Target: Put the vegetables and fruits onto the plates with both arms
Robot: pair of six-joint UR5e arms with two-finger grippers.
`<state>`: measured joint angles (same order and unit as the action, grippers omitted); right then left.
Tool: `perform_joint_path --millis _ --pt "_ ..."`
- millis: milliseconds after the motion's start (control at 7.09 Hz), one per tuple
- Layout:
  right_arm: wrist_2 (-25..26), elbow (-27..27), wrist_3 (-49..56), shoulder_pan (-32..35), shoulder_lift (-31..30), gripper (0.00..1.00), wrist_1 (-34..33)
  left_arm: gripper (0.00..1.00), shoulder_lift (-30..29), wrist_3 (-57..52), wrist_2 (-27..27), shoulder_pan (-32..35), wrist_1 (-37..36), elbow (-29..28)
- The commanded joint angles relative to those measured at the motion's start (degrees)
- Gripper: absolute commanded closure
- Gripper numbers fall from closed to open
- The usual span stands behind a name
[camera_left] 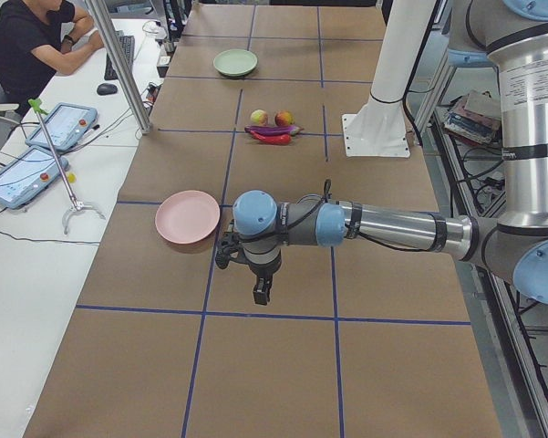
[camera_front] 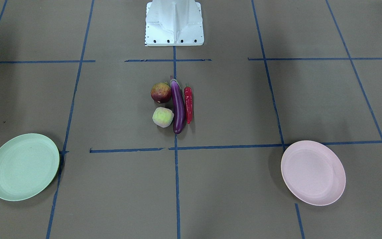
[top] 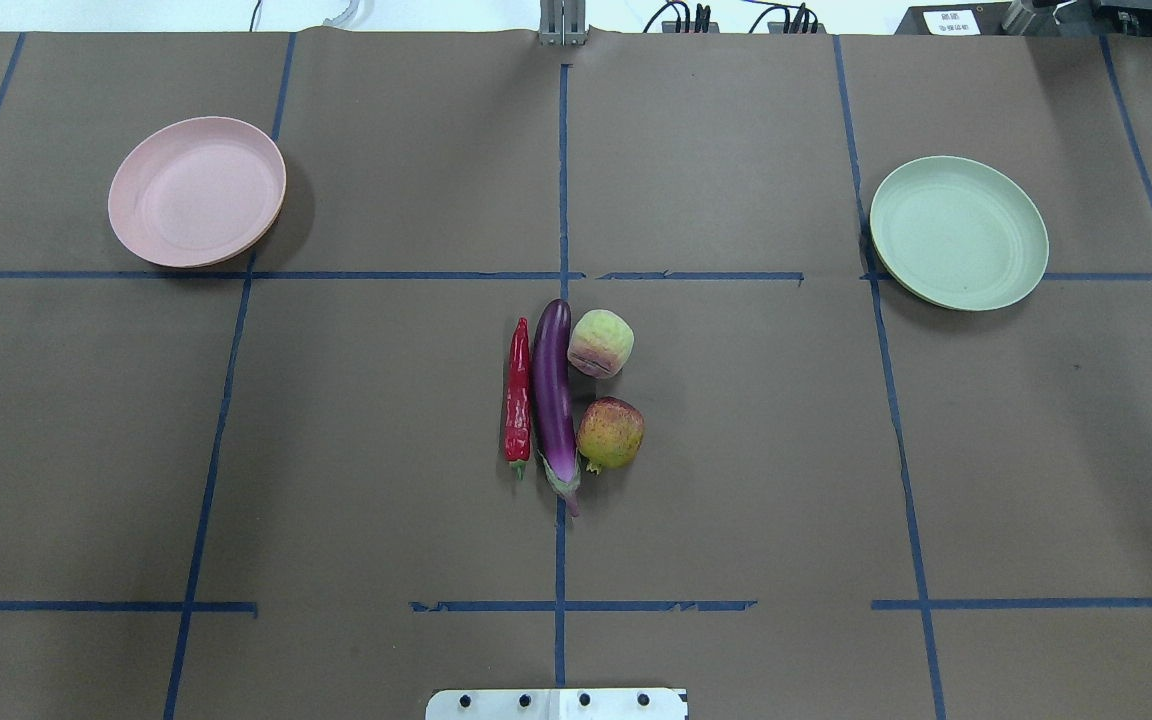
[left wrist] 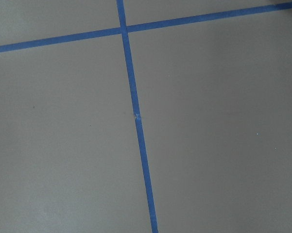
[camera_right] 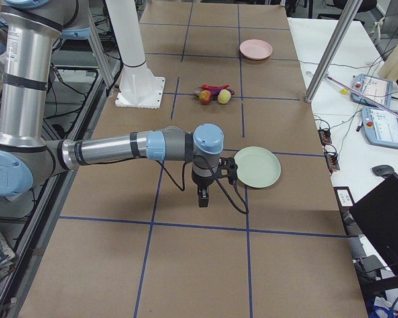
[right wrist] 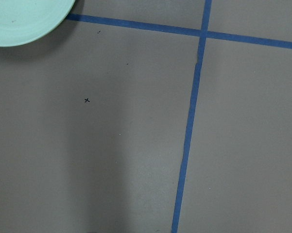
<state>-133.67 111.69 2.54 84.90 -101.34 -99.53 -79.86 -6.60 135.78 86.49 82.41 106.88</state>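
Status: nothing placed yet. Both plates are bare, all four items are on the counter.

Layout, overhead view: the eggplant lies at centre, lengthwise 12 to 6. The chili pepper runs parallel at its 9 o'clock, so close I cannot tell if they touch. The peach is at its 1 o'clock and the pomegranate at its 4 o'clock, both apparently against it. From the cluster, the pink plate is at 10 o'clock and the green plate at 2 o'clock, both well apart.

Hands: the left hand hangs over the counter near the pink plate, the right hand near the green plate. They show only in the side views; the left is spread, but I cannot tell whether the right is spread or pressed together. Neither carries anything I can see.

Risks, judged:
- The pile is tight. A finger coming down beside the chili likely shoves the eggplant, which then pushes the fruit.
- Pomegranate and peach are round, so a nudge may roll them away.
- The eggplant is glossy and tapered; an off-centre pinch may slip or swing.
- Both arms must reach the same spot, so simultaneous approach risks collision.
- The plates are shallow, so round fruit released high may roll off the rim.
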Motion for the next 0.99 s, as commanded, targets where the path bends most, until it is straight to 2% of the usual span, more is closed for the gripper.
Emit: perform_joint_path --millis 0,564,847 --pt "-0.10 0.37 0.01 0.00 0.00 0.00 0.04 0.00 0.32 -0.08 0.01 -0.01 0.03 0.08" --pt "-0.02 0.37 0.09 -0.17 0.44 0.00 0.73 0.00 0.50 -0.08 -0.08 -0.10 0.03 0.17" --pt "-0.28 0.46 -0.17 -1.13 0.00 0.00 5.73 0.00 1.98 0.01 0.01 -0.01 -0.06 0.60"
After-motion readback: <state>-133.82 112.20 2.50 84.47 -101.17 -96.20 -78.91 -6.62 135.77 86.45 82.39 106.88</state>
